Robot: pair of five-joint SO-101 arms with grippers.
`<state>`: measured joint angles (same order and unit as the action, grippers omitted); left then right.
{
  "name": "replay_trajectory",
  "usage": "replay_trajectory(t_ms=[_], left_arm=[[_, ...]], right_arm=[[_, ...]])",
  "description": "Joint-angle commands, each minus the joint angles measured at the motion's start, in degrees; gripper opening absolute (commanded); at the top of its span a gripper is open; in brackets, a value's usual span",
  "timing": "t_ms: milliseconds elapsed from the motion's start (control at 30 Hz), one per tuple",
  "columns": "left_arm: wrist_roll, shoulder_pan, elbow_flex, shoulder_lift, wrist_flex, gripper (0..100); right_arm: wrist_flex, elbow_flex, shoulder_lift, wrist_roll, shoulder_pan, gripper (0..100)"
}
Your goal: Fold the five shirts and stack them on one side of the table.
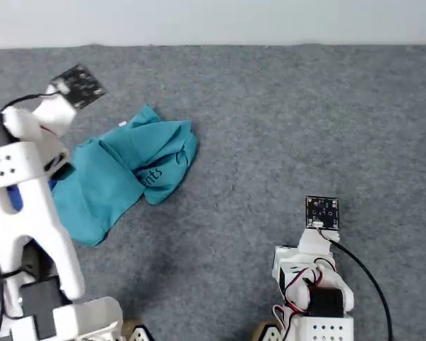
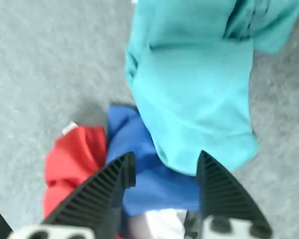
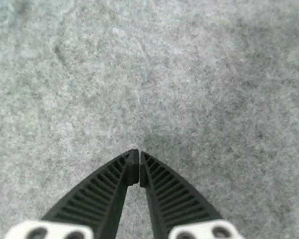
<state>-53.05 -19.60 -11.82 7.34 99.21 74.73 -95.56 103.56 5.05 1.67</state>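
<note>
While the right hand [image 3: 139, 164] hangs at the near right of the desk [image 1: 305, 114], it is closed tip to tip on nothing, over bare grey surface and well apart from any cloth. At the near left, the left hand [image 2: 164, 167] hangs half open above a pile of shirts and holds nothing. Between its fingers [image 2: 112, 181] a blue shirt [image 2: 139, 186] shows, with a red shirt [image 2: 72, 159] bunched just beside it. The teal shirt [image 1: 128, 170] overlaps the blue one at its near end and runs from there as a long crumpled band toward the far right, ending in a rumpled bulge. Its long axis therefore lies diagonally, near left to far right, leading directly away from the left hand. On this layout the left arm is judged the nearer one for any grasp on the teal shirt. The right arm would have to cross leftward and farther out to take the far end. The teal shirt lies loose, so its fold is judged not yet done.
</note>
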Motion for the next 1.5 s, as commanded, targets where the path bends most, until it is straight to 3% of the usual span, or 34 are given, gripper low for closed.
replay_trajectory(t_ms=[0, 133, 333, 667, 1033, 1267, 1467], left_arm=[[5.01, 5.89, 0.4, 2.02, 1.14, 21], [11.52, 10.29, 1.89, -4.75, -2.29, 20], [14.59, 8.62, -4.09, -16.88, -7.3, 21], [17.93, 8.35, -19.56, -33.58, 1.67, 20], [17.85, 13.8, -2.07, -28.75, 1.14, 20], [26.55, 18.55, -1.45, -32.35, -5.71, 21], [28.75, 17.49, -1.54, -38.07, -9.93, 20]], right_arm=[[0.13, -0.79, 0.48, -0.18, 0.4, 0.9], [0.13, -0.79, 0.48, -0.18, 0.4, 0.9], [0.13, -0.79, 0.48, -0.18, 0.4, 0.9], [0.13, -0.79, 0.48, -0.18, 0.4, 0.9], [0.13, -0.79, 0.48, -0.18, 0.4, 0.9], [0.13, -0.79, 0.48, -0.18, 0.4, 0.9], [0.13, -0.79, 0.48, -0.18, 0.4, 0.9]])
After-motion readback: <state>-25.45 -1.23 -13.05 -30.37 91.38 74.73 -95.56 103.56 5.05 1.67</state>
